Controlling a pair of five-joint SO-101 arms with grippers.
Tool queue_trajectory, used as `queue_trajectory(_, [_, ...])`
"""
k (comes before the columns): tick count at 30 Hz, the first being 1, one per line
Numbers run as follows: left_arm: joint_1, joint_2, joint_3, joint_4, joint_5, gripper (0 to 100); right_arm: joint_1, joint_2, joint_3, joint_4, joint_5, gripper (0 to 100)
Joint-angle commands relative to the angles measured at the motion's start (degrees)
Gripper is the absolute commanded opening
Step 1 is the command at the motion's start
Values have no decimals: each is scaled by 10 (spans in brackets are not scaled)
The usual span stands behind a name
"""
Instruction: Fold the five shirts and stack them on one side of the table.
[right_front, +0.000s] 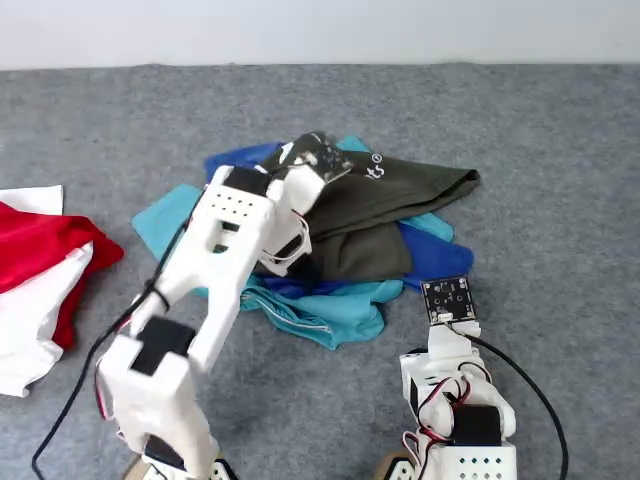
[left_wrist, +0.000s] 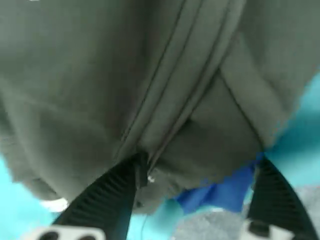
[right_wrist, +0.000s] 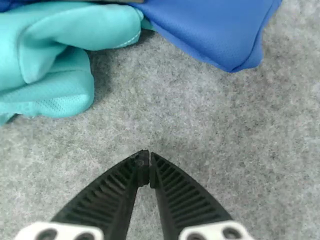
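High view shows the left arm (right_front: 215, 270) stretched over the middle of the desk (right_front: 560, 150), where an olive shirt (right_front: 400, 195) tops a blue shirt (right_front: 430, 255) and a teal shirt (right_front: 320, 310); a red shirt (right_front: 40, 245) and a white shirt (right_front: 25, 340) lie together at the desk's edge. The left end effector (left_wrist: 200, 162) is released, spread wide against the olive fabric. The right end effector (right_wrist: 149, 165) is clenched on nothing above bare desk, near the teal and blue shirts.
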Motion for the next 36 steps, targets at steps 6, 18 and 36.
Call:
queue_trajectory(6, [-3, 55, -61, -18, -1, 47, -1, -7, 5, 5, -4, 9])
queue_trajectory(18, [-78, -120, -179, 47, 9, 12, -1, -7, 5, 5, -4, 9])
queue_trajectory(36, [-436, -372, -355, 7, 44, 13, -1, -7, 5, 5, -4, 9])
